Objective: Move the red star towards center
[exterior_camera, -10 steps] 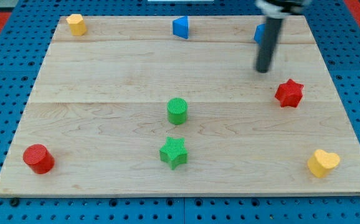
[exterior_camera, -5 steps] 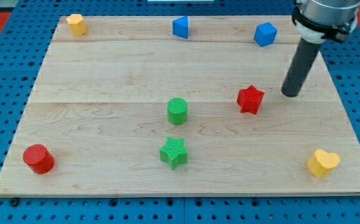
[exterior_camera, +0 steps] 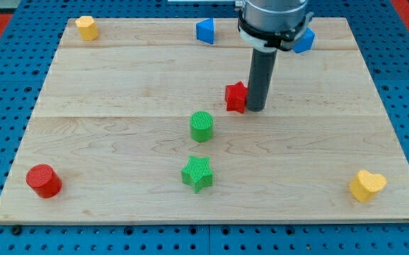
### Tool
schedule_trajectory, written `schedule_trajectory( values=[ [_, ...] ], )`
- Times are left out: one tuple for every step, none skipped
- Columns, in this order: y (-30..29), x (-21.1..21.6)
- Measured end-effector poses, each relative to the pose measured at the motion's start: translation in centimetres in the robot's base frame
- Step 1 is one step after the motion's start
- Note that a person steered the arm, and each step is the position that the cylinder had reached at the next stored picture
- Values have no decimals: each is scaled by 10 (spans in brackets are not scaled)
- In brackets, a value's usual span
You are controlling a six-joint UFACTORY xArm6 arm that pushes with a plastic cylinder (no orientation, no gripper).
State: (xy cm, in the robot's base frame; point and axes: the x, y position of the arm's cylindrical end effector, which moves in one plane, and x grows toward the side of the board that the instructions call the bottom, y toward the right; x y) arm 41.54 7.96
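Observation:
The red star [exterior_camera: 235, 98] lies just right of and above the board's middle. My tip [exterior_camera: 255, 108] touches its right side; the dark rod rises from there to the arm at the view's top. A green cylinder [exterior_camera: 201, 126] stands to the lower left of the star. A green star [exterior_camera: 197, 173] lies below the cylinder.
A red cylinder [exterior_camera: 43, 180] sits at the lower left. A yellow heart [exterior_camera: 367, 185] sits at the lower right. A yellow block [exterior_camera: 86, 27] is at the top left. A blue block [exterior_camera: 204, 30] is at top centre. Another blue block [exterior_camera: 306, 41] is partly hidden by the arm.
The red star has slid left across the board, from the right side to near the middle. My tip went round to its right and followed it left.

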Motion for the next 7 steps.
schedule_trajectory(
  values=[
    [-6, -10],
    [-50, -10],
    [-48, -19],
    [-51, -21],
    [-39, -21],
    [-94, -63],
    [-110, -133]
  ],
)
